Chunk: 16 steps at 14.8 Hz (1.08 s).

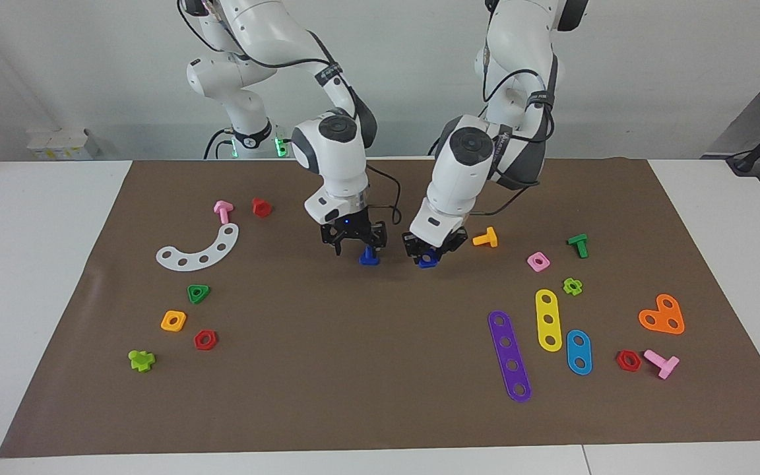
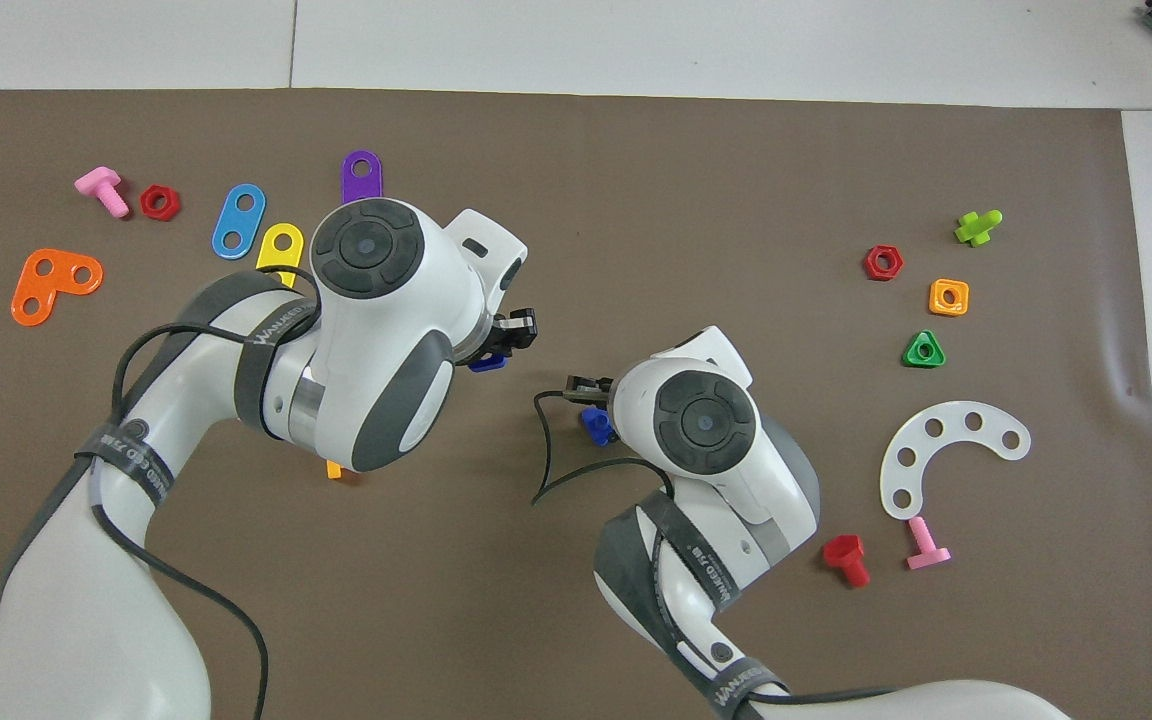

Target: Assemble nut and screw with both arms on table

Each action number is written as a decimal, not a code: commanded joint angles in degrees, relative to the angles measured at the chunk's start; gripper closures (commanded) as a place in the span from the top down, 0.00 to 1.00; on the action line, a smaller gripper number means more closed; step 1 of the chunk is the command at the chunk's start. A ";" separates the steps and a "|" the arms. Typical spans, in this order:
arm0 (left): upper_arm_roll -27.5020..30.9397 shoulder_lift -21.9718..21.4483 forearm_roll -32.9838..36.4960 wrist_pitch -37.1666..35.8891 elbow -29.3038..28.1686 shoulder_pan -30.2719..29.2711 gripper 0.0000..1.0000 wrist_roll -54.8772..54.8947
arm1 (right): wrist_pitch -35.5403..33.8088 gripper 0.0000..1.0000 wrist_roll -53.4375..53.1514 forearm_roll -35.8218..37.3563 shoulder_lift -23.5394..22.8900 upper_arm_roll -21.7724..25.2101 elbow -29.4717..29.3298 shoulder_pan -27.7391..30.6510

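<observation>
My right gripper (image 1: 367, 250) is opening just above the dark-blue screw (image 1: 368, 258), which stands on the brown mat (image 1: 380, 369) near the middle. The screw also shows in the overhead view (image 2: 596, 425), beside the right gripper (image 2: 584, 386). My left gripper (image 1: 429, 254) is shut on the dark-blue nut (image 1: 427, 262), close beside the screw with a small gap between them. In the overhead view the nut (image 2: 487, 364) peeks out under the left gripper (image 2: 511, 332).
Toward the left arm's end lie an orange screw (image 1: 485, 237), a pink nut (image 1: 538, 262), a green screw (image 1: 578, 245) and purple (image 1: 509, 356), yellow (image 1: 548, 320) and blue (image 1: 578, 351) strips. Toward the right arm's end lie a white arc (image 1: 198, 249), a green triangular nut (image 1: 198, 293) and an orange nut (image 1: 173, 320).
</observation>
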<state>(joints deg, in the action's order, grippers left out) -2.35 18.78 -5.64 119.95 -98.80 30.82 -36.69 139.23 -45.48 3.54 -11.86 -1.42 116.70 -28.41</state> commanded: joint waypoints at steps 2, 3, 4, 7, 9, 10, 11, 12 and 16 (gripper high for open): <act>0.94 3.19 -1.13 1.95 2.91 4.68 0.00 -5.13 | -4.84 0.97 3.72 0.41 6.32 -0.43 0.55 7.12; 0.94 3.54 -1.04 2.47 2.74 5.91 0.00 -6.01 | -5.02 0.97 4.86 -0.11 7.72 -0.43 0.29 9.05; 0.94 3.98 -1.04 2.65 2.65 6.79 0.00 -6.54 | -5.80 0.98 6.70 -0.38 9.65 -0.51 0.28 11.59; 0.94 5.21 -1.13 4.23 2.39 8.90 0.00 -7.42 | -13.25 0.98 14.60 -0.55 13.61 -0.34 -1.90 17.31; 0.94 6.17 -1.13 4.94 2.04 10.14 0.00 -7.95 | -19.57 0.98 17.86 -0.55 14.59 -0.08 -5.76 19.52; 0.86 6.18 -1.13 4.85 1.86 10.31 0.00 -7.95 | -23.00 0.99 20.58 -0.55 14.68 0.10 -8.30 20.66; 0.86 6.26 -1.13 4.85 1.60 11.10 0.00 -7.95 | -25.99 0.99 24.08 -0.99 14.42 0.19 -11.20 21.54; 0.86 6.18 -1.22 4.85 0.81 11.28 0.00 -8.04 | -28.72 0.99 26.38 -2.04 14.06 0.19 -14.01 22.68; 0.94 6.00 -1.22 5.03 -1.13 12.51 0.00 -8.22 | -36.03 0.99 27.37 -5.92 13.62 0.19 -20.36 25.59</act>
<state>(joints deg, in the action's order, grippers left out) -2.31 24.51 -5.66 124.18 -97.51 41.57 -44.28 106.07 -19.60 -0.65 3.38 -0.79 99.92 -3.92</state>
